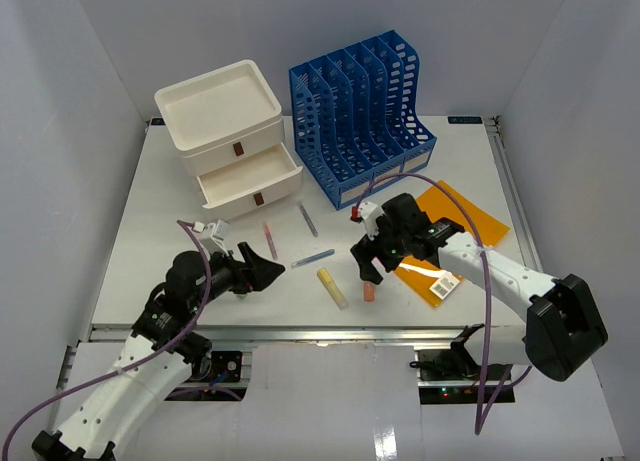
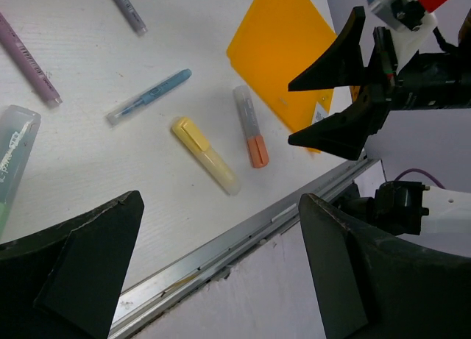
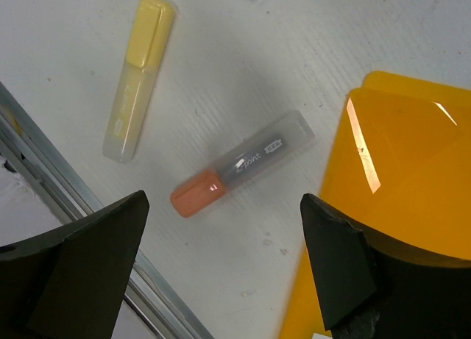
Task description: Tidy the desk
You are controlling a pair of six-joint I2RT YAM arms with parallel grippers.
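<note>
The desk (image 1: 150,241) is a white tabletop with a metal rail along its near edge. A yellow highlighter (image 1: 333,288) and an orange-capped highlighter (image 1: 368,290) lie side by side near that rail. My right gripper (image 1: 368,265) hovers open just above the orange-capped highlighter (image 3: 243,164), with nothing between its fingers (image 3: 81,258). My left gripper (image 1: 262,269) stands open and empty to the left of the yellow highlighter (image 2: 206,155), over the desk's front edge. A blue pen (image 1: 313,257), a pink pen (image 1: 270,239) and a grey pen (image 1: 307,219) lie further back.
A white drawer box (image 1: 230,141) with its lower drawer pulled out stands at the back left, a blue file rack (image 1: 365,111) beside it. An orange folder (image 1: 462,221) lies under the right arm. A clear green-tinted marker (image 2: 11,162) lies by the left fingers.
</note>
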